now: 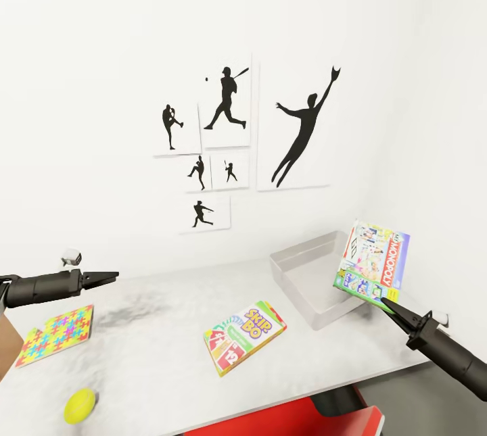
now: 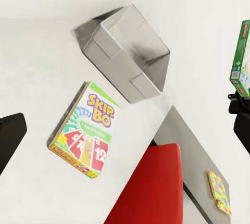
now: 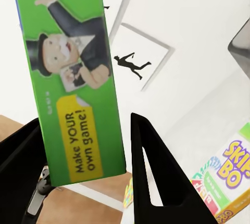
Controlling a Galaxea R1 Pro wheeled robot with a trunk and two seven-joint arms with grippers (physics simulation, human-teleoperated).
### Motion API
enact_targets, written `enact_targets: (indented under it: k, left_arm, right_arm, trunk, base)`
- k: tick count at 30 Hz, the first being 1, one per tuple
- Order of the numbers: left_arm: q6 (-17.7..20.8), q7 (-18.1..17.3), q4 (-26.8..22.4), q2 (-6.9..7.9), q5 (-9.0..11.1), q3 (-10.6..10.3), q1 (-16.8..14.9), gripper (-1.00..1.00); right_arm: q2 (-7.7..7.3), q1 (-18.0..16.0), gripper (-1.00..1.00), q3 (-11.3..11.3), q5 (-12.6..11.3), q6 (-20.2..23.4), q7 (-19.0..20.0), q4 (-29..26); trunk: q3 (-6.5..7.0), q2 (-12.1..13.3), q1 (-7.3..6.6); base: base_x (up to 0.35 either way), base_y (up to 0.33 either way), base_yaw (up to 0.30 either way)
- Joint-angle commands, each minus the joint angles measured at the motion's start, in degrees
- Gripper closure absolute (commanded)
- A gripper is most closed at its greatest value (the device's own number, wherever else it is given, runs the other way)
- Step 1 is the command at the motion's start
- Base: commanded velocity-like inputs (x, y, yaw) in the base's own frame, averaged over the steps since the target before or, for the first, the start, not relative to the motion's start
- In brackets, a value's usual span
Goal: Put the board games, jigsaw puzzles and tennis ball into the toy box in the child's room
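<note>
While I've got Monopoly (image 1: 374,260) pinched by its lower edge in the right gripper (image 1: 379,295), it stands nearly upright in the air just above the near-right corner of the toy box (image 1: 297,262), so my plan is to carry it in over the open bin, tip it flat, lower it close to the floor, then let go. Grip is only on the edge; I judge a fast swing could let it pivot.

Left gripper (image 1: 111,277) hovers over the table (image 1: 155,355), holding nothing; can't tell jaw gap.

Skip-Bo (image 1: 244,336), puzzle (image 1: 55,335) and ball (image 1: 80,405) lie on the table, outside the box.

Right wrist view shows the fingers (image 3: 156,166) straddling the green edge. Left wrist view shows the box interior empty, plus a red chair (image 2: 151,193).
</note>
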Motion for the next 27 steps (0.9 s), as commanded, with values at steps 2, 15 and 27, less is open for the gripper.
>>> enact_targets:
  k: [2,15,27]
  left_arm:
    - [0.6,-0.3,0.0,0.02,-0.2,0.0,0.0,-1.0]
    - [0.6,-0.3,0.0,0.0,-0.2,0.0,0.0,-1.0]
    - [0.6,-0.3,0.0,-0.04,-0.3,0.0,0.0,-1.0]
  right_arm:
    - [0.0,-0.1,1.0,0.0,0.0,0.2,0.2,0.0]
    - [0.0,-0.1,1.0,0.0,0.0,0.2,0.2,0.0]
    - [0.0,-0.1,1.0,0.0,0.1,0.2,0.1,0.0]
  trunk:
    - [-0.14,-0.1,0.04]
    - [-0.14,-0.1,0.04]
    - [-0.14,-0.1,0.04]
  base:
    - [0.007,0.0,0.0]
    - [0.065,0.0,0.0]
    - [0.002,0.0,0.0]
